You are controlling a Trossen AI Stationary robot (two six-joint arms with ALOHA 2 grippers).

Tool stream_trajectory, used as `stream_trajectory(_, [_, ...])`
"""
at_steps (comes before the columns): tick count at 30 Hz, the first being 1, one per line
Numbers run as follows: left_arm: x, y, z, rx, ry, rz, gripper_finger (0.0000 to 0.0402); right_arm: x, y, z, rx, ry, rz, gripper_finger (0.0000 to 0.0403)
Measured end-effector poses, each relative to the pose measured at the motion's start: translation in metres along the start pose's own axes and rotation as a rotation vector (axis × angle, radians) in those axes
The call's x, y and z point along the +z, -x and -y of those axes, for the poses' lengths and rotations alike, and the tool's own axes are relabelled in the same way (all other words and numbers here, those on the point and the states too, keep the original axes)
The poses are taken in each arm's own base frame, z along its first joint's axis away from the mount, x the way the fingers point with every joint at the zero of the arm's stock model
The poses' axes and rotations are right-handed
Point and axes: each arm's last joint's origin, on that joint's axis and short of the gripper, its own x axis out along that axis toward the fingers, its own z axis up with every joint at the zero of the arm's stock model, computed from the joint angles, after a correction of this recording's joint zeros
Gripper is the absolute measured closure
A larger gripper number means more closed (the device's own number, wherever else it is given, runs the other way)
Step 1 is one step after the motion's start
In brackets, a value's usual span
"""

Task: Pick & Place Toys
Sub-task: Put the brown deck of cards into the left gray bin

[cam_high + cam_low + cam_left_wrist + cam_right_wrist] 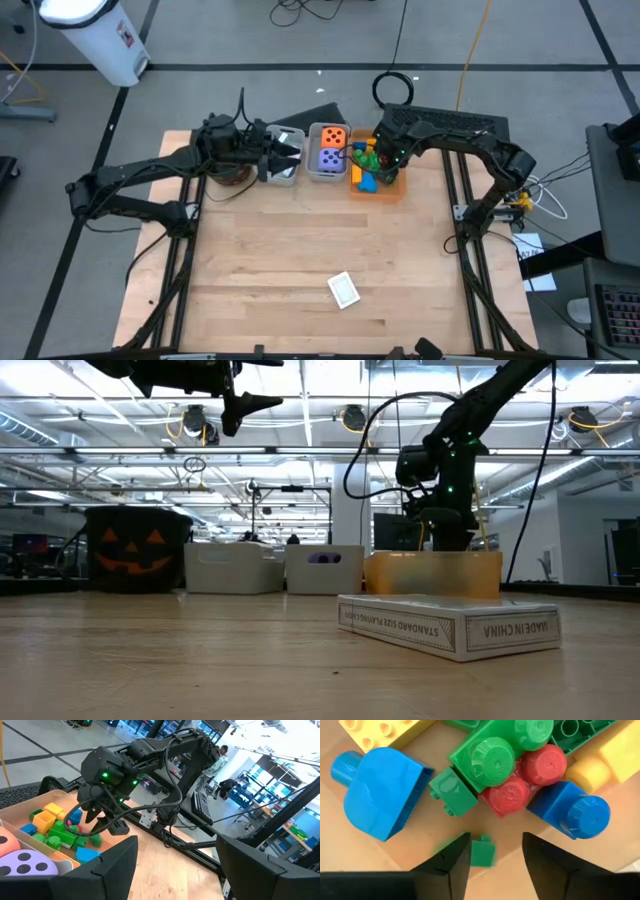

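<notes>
Black, with an orange pumpkin face, the pot [137, 548] stands at the far left of the row along the back of your desk [300, 250]. Just right of it, the left gripper [290, 155] hovers above a grey bin [283, 160] with its jaws spread wide and nothing between them, so that arm looks to be waiting.

Next comes a second grey bin [329, 152] holding the orange die [333, 137] and purple die [331, 158]. Then the orange bin [376, 172], where the plastic blocks [366, 165] are heaped together.

Your right gripper [492, 860] sits low over that orange bin, jaws apart and holding nothing. A small green block [482, 853] lies loose on the bin floor between them. I judge it a drop just finished, or a grasp about to start.

Well apart from the bins, a card box [343, 290] lies flat near the front edge, the one toy not yet sorted.
</notes>
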Motion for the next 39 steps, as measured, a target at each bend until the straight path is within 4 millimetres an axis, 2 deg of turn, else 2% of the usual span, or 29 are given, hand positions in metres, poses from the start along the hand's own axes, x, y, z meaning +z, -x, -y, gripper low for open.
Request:
stream_trajectory(6, [0.000,0.000,0.000,0.000,-0.006,0.001,0.0124,-0.001,0.014,0.001,-0.002,-0.054,0.055,0.0209])
stream_trajectory(10, [0.000,0.000,0.000,0.000,0.007,0.001,0.0124,-0.003,0.039,0.001,0.000,-0.082,0.170,0.0205])
stream_trajectory(14, [0.000,0.000,0.000,-0.004,0.034,-0.002,0.0124,-0.008,0.074,0.001,0.030,-0.196,0.344,0.0207])
stream_trajectory(19, [-0.005,-0.003,0.009,-0.111,0.097,-0.073,0.0124,-0.020,0.121,-0.002,0.214,-0.271,0.569,0.0207])
stream_trajectory(24, [-0.014,-0.008,0.024,-0.197,0.172,-0.144,0.0124,-0.036,0.154,-0.009,0.484,-0.281,0.666,0.0202])
stream_trajectory(27, [-0.023,-0.012,0.038,-0.230,0.199,-0.177,0.0124,-0.045,0.168,-0.022,0.607,-0.246,0.673,0.0203])
stream_trajectory(31, [-0.037,-0.019,0.062,-0.207,0.208,-0.167,0.0124,-0.059,0.182,-0.049,0.691,-0.136,0.677,0.0203])
stream_trajectory(35, [-0.052,-0.022,0.085,-0.163,0.220,-0.139,0.0124,-0.073,0.189,-0.082,0.777,0.014,0.642,0.0200])
stream_trajectory(39, [-0.066,-0.021,0.107,-0.139,0.238,-0.124,0.0124,-0.088,0.191,-0.119,0.793,0.131,0.648,0.0200])
